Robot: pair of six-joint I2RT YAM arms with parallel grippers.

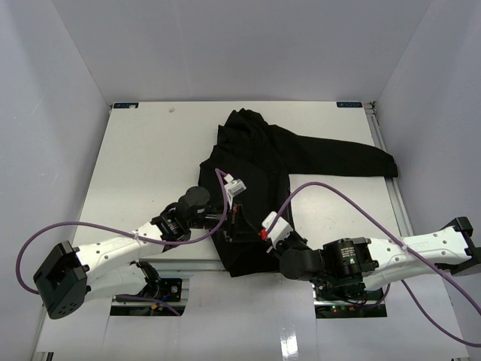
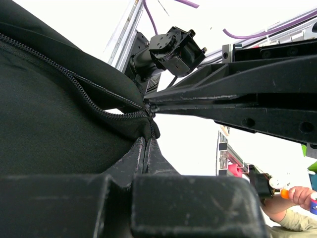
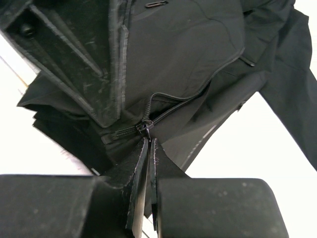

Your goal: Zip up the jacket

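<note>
Right gripper, jaws pinched to a narrow slit, holds the small black zipper slider at its fingertips. In the right wrist view, the black toothed zipper runs away from the slider toward 1 to 2 o'clock.

Left gripper, also closed tight, clamps the hem fabric just beneath the slider, at 6 o'clock from it in the left wrist view. There the right gripper's long black fingers come in from 3 o'clock to meet the slider. Two rows of teeth part toward 10 o'clock, not yet joined.

Both grippers meet at one spot. The right is on the slider itself, so it seems the one to pull while the left anchors.

From above, the large black, slightly shiny fabric jacket lies mid-way across the white table. Its hem is at 6 o'clock by the arm bases, its hood at 12 o'clock, and one sleeve stretches to 3 o'clock. Its long axis, and likely the zipper's, runs 6 to 12 o'clock.

The slider sits at the hem end, so nearly all the closing remains. The pull should go toward 12 o'clock, along the teeth.
</note>
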